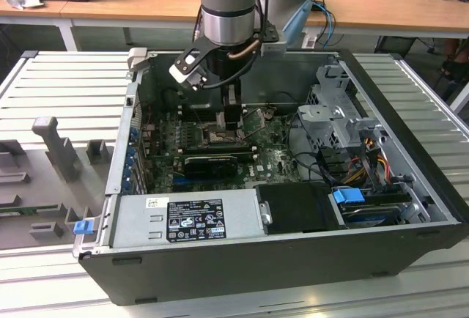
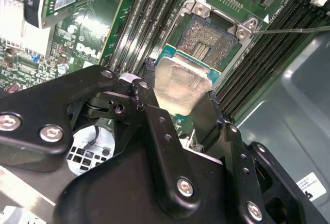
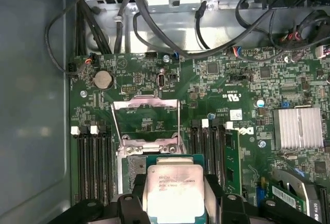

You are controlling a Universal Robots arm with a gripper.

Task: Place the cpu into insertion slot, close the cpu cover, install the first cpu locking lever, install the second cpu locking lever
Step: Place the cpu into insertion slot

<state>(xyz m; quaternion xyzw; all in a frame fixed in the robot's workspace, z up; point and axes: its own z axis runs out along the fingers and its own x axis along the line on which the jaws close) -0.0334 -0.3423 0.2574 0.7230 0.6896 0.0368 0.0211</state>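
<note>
Second wrist view: the gripper (image 2: 179, 111) pinches the cpu (image 2: 180, 82) by two opposite edges, holding it partly over the slot (image 2: 211, 46). First wrist view: the cover (image 3: 147, 103) stands open.

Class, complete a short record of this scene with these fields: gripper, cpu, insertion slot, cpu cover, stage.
gripper: gripper shut on the cpu, inside the open computer case
cpu: cpu pale face up, held over the edge of the slot, not yet seated
insertion slot: insertion slot uncovered, contacts exposed
cpu cover: cpu cover swung open, clear of the slot
stage: first step unfinished
</note>
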